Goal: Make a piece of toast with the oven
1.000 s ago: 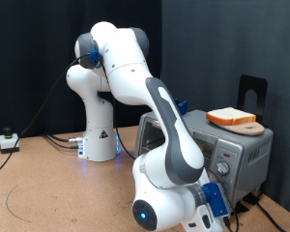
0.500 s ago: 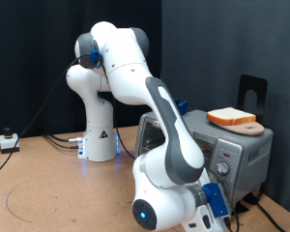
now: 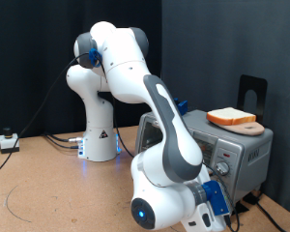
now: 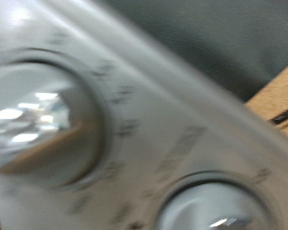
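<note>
The silver oven (image 3: 188, 133) stands at the exterior view's right, its knob panel (image 3: 238, 160) facing the camera. On its top lies the piece of toast (image 3: 231, 118), pale with an orange-brown crust, on a light plate (image 3: 251, 129). My hand (image 3: 211, 205) hangs low in front of the knob panel, near the exterior view's bottom edge. Its fingers are hidden behind the wrist. The wrist view is a blurred close-up of the oven face (image 4: 154, 144) with one round knob (image 4: 38, 120) and a second knob (image 4: 216, 206). No fingers show there.
A black stand (image 3: 253, 95) rises behind the oven. The arm's white base (image 3: 100, 140) stands mid-table, with cables (image 3: 58, 142) trailing from it and a small white box (image 3: 7, 142) at the left edge. A dark curtain closes the back.
</note>
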Controlling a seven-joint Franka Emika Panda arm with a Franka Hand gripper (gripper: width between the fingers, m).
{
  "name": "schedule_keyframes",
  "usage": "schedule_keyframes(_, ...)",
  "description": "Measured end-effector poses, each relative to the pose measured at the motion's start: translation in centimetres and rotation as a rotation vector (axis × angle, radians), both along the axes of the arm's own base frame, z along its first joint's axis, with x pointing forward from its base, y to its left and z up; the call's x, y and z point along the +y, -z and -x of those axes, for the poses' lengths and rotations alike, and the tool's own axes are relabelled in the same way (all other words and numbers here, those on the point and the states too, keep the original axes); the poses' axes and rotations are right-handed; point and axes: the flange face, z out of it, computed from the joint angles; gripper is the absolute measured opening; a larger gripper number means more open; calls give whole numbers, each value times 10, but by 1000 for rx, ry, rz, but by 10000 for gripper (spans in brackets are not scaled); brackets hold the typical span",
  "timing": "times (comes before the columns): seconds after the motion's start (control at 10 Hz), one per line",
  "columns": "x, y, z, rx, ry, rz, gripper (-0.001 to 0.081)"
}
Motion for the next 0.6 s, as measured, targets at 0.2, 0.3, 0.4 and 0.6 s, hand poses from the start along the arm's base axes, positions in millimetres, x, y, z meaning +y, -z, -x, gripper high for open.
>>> schedule_keyframes(0.2,-29,-11,2,84,33,-1,799)
schedule_keyframes(0.3,-46,-15,2,111,64,11,799)
schedule_keyframes(0.4,-62,-20,3,123,89,22,808)
schedule_keyframes(0.6,-93,-30,7,149,109,20,810)
